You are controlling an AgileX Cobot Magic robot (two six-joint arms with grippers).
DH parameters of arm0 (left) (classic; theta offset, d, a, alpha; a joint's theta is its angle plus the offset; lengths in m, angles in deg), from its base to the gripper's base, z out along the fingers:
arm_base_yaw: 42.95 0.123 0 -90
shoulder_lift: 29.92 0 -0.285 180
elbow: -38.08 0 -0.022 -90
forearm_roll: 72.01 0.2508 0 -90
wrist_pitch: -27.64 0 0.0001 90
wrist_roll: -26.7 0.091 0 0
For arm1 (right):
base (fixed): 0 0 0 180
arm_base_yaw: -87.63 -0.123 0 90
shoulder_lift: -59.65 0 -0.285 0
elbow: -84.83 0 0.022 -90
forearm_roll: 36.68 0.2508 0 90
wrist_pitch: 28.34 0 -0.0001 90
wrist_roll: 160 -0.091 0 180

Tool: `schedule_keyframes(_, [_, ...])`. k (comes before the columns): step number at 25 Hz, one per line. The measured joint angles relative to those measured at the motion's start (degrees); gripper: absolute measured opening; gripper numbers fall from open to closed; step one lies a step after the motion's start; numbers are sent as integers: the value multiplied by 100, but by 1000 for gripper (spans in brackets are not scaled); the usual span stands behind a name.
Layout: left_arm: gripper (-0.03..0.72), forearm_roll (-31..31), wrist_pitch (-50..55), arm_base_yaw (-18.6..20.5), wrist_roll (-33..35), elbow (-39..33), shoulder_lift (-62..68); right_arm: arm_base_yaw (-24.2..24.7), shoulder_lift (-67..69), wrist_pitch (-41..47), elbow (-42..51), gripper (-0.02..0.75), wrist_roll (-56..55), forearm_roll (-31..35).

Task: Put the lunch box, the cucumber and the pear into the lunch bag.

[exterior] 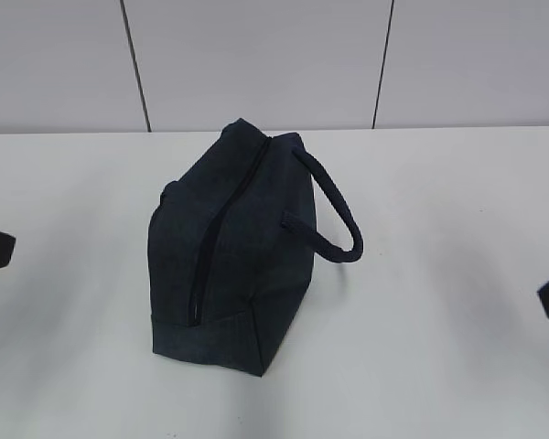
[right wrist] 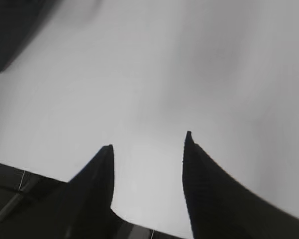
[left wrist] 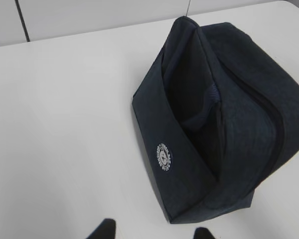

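While the lunch bag [exterior: 229, 256] lies zipped, both hands [right wrist: 147, 142] [left wrist: 154, 231] hang half-open, empty

You have one dark navy fabric lunch bag [exterior: 233, 256] on one white table [exterior: 439, 274], and two black grippers.

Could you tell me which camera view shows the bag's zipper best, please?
The exterior view: the zipper runs closed along the whole top of the bag. The left wrist view shows mostly the bag's side and badge; the right wrist view catches only a dark corner.
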Motion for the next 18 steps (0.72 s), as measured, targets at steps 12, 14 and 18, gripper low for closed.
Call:
schedule_keyframes(12, [275, 1801, 1633, 19, -2109, 0, -1721, 0, -2917, 1196, 704, 356, -547, -427])
schedule_keyframes(14, [273, 2030, 1992, 19, -2342, 0, -2068, 0, -3320, 1242, 758, 356, -547, -500])
schedule_keyframes(18, [273, 2499, 2577, 19, -2670, 0, -2763, 0, -4027, 1436, 1010, 356, -556, -756])
